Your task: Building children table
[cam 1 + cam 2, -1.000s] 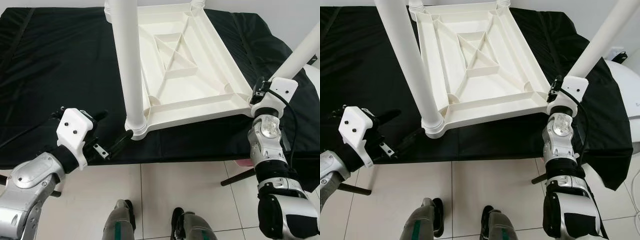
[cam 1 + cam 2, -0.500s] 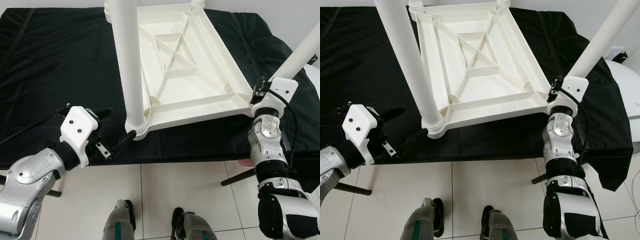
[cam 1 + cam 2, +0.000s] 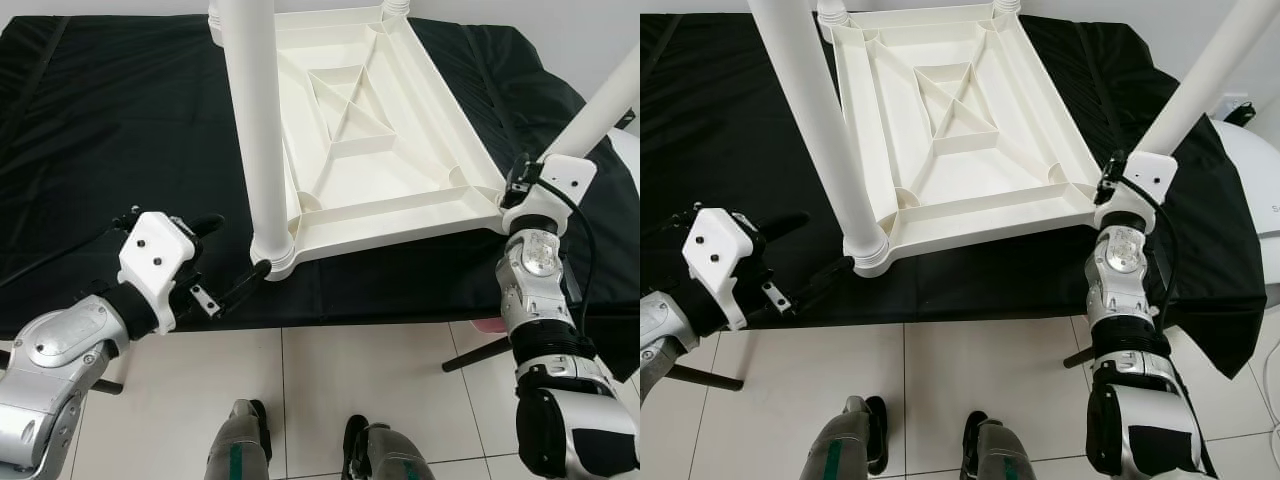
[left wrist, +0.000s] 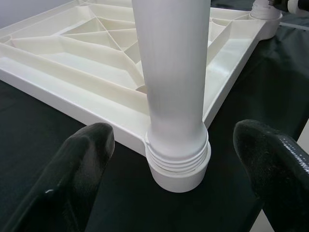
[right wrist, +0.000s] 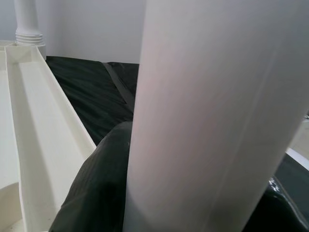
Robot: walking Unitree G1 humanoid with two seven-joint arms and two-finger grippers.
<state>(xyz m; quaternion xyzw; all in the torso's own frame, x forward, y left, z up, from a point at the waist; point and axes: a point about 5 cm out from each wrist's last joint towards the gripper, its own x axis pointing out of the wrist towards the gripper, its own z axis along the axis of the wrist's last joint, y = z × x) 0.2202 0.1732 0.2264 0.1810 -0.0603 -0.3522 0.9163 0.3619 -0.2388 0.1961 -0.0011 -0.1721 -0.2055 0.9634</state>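
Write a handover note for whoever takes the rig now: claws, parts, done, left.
Left claw: open, fingers on either side of the near-left leg at its threaded base, not gripping.
Right claw: shut on the near-right leg at the tabletop's near-right corner.
Tabletop lies upside down on the black cloth, ribs up.
Done: near-left leg stands upright in its corner socket; far legs appear socketed too.
Left: whether the near-right leg is fully seated cannot be told; check both near legs, then flip the table.
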